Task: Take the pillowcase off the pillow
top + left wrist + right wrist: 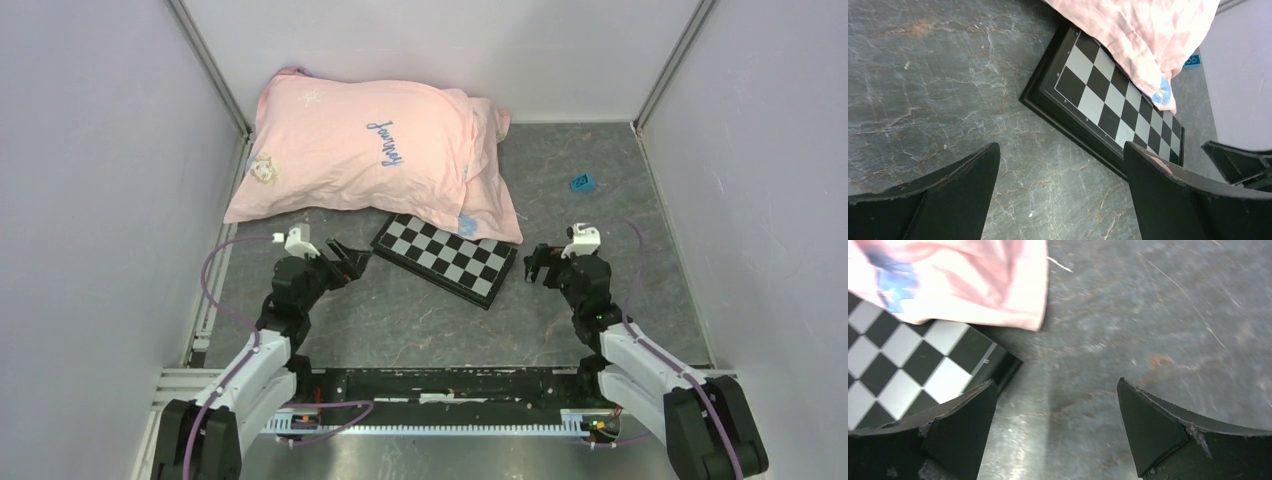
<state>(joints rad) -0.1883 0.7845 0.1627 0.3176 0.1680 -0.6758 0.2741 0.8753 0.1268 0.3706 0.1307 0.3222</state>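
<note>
Pillowcase (pixel 350 150) thin wrinkled pink fabric, plump; corner draped over flat checkered board (pixel 447 259); both jaws wide, empty.

Pink pillowcase (pixel 350 150), black-and-white checkered board (pixel 446 258)

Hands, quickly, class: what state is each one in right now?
Left hand: open, holding nothing.
Right hand: open, holding nothing.

The pillowcase (pixel 370 160) is seen as pale pink fabric printed with dark blue cursive "Journey" lettering and a small cartoon figure. It is laid just behind the checkered board (pixel 447 258), with one loose corner draped over the board's far edge. The pillow is wholly covered inside it and is shown only by the plump bulge.
</note>
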